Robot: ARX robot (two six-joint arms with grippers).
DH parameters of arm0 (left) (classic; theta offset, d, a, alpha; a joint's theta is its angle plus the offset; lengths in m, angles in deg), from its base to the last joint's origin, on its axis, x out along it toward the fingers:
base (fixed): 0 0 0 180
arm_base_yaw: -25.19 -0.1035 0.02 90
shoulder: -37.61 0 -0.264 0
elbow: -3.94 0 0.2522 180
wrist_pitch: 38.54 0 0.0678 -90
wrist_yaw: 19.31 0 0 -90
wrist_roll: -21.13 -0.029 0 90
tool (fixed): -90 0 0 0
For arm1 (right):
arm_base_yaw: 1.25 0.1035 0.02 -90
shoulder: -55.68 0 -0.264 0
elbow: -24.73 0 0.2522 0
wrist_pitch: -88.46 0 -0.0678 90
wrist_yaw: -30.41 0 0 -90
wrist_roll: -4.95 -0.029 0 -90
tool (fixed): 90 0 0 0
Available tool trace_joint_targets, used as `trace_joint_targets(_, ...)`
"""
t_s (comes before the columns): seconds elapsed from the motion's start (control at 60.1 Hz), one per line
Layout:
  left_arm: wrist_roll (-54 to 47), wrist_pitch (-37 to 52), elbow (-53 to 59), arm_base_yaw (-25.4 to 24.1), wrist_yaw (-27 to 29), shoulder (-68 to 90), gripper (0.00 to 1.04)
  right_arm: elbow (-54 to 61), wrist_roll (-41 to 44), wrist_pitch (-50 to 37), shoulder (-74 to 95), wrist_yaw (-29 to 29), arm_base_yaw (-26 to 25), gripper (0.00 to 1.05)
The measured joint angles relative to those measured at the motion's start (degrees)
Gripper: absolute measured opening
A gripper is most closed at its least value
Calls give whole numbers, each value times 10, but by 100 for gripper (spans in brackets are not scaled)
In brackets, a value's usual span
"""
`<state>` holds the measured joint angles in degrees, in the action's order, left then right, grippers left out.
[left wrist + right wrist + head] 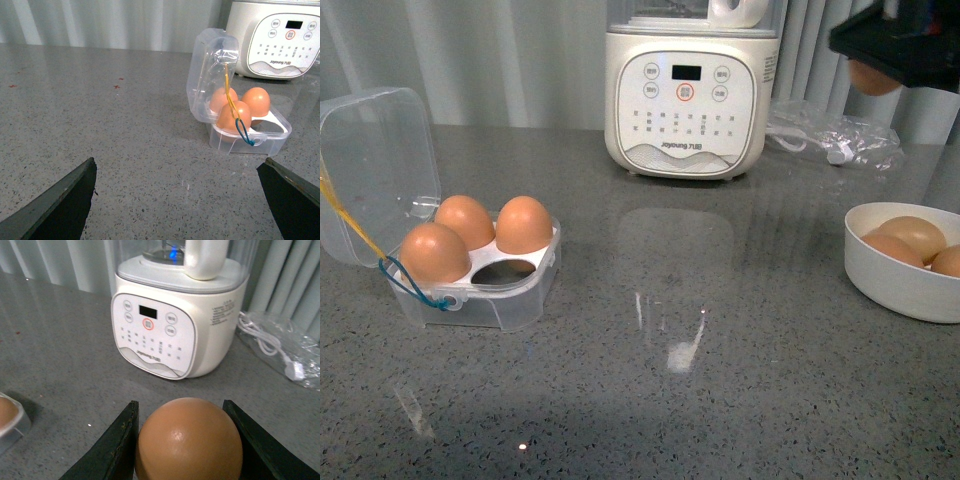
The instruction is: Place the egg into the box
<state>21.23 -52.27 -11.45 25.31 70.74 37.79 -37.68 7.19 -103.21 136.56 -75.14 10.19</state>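
Three of four hollows in the box (510,305) hold eggs and one is empty. The right claw (181,440) is closed around the egg (873,78), raised above the worktop (720,400) and well apart from the box, so carrying and placing remain. The left claw (177,200) gapes wide and holds nothing.

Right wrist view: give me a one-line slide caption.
The egg clamped in the right gripper, with a white appliance standing behind it on the grey countertop.

Egg (189,437) in right claw (182,450) (white appliance (165,335) behind)
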Motion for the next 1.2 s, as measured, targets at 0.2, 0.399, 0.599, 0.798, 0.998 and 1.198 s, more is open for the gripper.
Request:
trace_joint_targets(0.2, 0, 0, 0, 0, 0, 0, 98, -56, -28, 0, 55, -31, 62, 43)
trace_joint_targets(0.399, 0, 0, 0, 0, 0, 0, 98, -90, -33, 9, 104, -71, 120, 43)
trace_joint_targets(0.599, 0, 0, 0, 0, 0, 0, 98, -110, -27, 19, 137, -141, 150, 43)
trace_joint_targets(0.798, 0, 0, 0, 0, 0, 0, 98, -138, -7, 44, 173, -188, 163, 43)
trace_joint_targets(0.998, 0, 0, 0, 0, 0, 0, 98, -159, 9, 58, 198, -204, 177, 43)
trace_joint_targets(1.198, 0, 0, 0, 0, 0, 0, 98, -171, 17, 65, 217, -213, 190, 43)
